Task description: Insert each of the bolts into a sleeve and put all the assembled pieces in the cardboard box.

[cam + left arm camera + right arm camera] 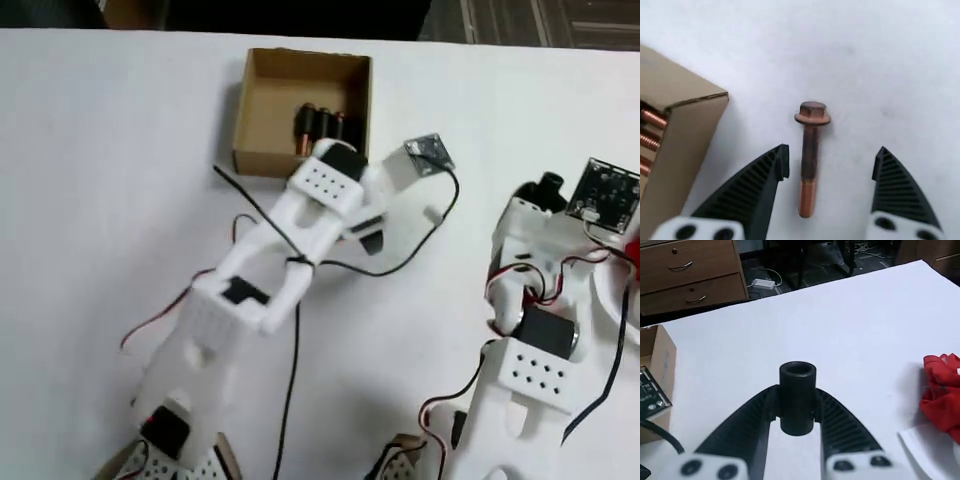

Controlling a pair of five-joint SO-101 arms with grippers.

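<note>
Bolt-pickup step, by the look of it. Left hand (pixel 833 149) gaping wide, empty, straddling bolt (pixel 809 155) lying flat on desk (pixel 890 60) beside cardboard box (pixel 687 135). Right hand (pixel 796 392) clamped on upright sleeve (pixel 797 375). Next, probably: lower, pinch shank, align with bore.

bolt (pixel 810 159) lies between the spread left gripper (pixel 832 162) fingers.

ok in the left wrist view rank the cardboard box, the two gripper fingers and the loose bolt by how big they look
1. cardboard box, though cut off by the picture's edge.
2. the two fingers of the left gripper: alike, so tied, and nearest the camera, which inflates them.
3. bolt, lying between them.
</note>
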